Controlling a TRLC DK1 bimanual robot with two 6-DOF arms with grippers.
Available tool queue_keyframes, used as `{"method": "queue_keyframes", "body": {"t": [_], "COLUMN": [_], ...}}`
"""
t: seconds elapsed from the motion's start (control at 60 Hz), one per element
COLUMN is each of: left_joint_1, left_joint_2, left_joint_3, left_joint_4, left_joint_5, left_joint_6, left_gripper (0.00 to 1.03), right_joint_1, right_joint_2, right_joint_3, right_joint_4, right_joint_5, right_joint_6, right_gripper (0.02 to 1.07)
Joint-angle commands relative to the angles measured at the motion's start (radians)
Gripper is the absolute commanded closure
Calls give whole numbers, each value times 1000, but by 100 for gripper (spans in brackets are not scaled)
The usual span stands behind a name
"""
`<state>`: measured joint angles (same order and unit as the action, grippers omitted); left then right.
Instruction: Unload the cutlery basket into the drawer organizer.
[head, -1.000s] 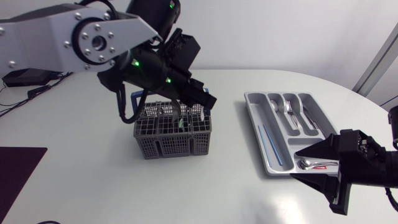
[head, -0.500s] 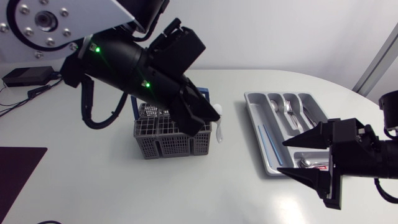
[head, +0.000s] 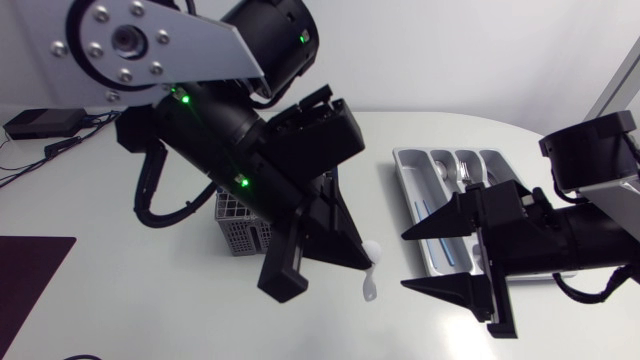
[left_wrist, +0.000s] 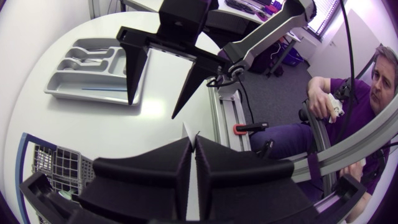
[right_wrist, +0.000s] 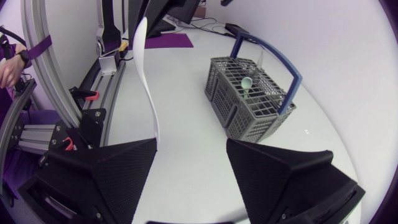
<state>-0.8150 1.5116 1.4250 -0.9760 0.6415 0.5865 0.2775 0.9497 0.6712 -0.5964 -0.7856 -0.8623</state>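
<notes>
Pinching a white spoon (head: 371, 280) between its fingers, the left end effector (head: 362, 262) hangs above the surface (head: 150, 300), between basket (head: 240, 236) and organizer (head: 413, 186). The right end effector (head: 405, 260) gapes wide, with the spoon just ahead of it.

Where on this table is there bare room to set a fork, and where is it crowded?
Free: the table front between dark mat and basket. Crowded: between basket and organizer, where the left pincer holding a spoon faces the open right pincer.

Left gripper (head: 362, 262) lifted spoon (head: 371, 287) from basket (head: 238, 226).
</notes>
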Motion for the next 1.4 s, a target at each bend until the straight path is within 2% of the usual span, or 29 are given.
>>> {"method": "queue_keyframes", "body": {"t": [0.0,0.1,0.2,0.283,0.5,0.733,0.9,0.933,0.967,1.017,1.033,1.1,1.183,1.233,1.317,1.383], "left_joint_1": [-9,-12,-4,-3,13,19,33,34,39,48,50,71,106,126,171,194], "left_joint_2": [36,47,64,68,78,78,79,79,79,81,81,81,81,82,85,88], "left_joint_3": [34,46,61,68,78,75,77,77,81,88,88,106,126,130,126,117], "left_joint_4": [-24,-24,-26,-33,-35,-38,-36,-36,-36,-35,-35,-33,-30,-10,19,33], "left_joint_5": [23,29,29,38,47,49,49,49,49,49,49,49,49,47,43,9], "left_joint_6": [58,64,68,81,87,93,95,95,93,92,90,81,58,24,-24,-57], "left_gripper": [99,99,99,99,99,99,98,95,88,69,67,29,12,9,9,8], "right_joint_1": [57,111,150,177,206,210,212,212,212,212,212,209,167,126,14,-86], "right_joint_2": [24,26,24,24,21,24,26,26,26,26,26,29,27,26,26,27], "right_joint_3": [31,36,42,41,45,48,45,45,42,39,37,30,27,21,13,-9], "right_joint_4": [14,18,12,14,6,-6,-6,-9,-9,-11,-11,-17,-45,-69,-111,-115], "right_joint_5": [-7,-15,-21,-20,-20,-20,-9,-7,-6,0,2,13,17,19,20,60], "right_joint_6": [43,66,85,94,106,106,106,106,106,106,105,95,52,9,-81,-155], "right_gripper": [41,53,54,61,89,99,101,101,101,101,101,101,101,101,101,101]}}
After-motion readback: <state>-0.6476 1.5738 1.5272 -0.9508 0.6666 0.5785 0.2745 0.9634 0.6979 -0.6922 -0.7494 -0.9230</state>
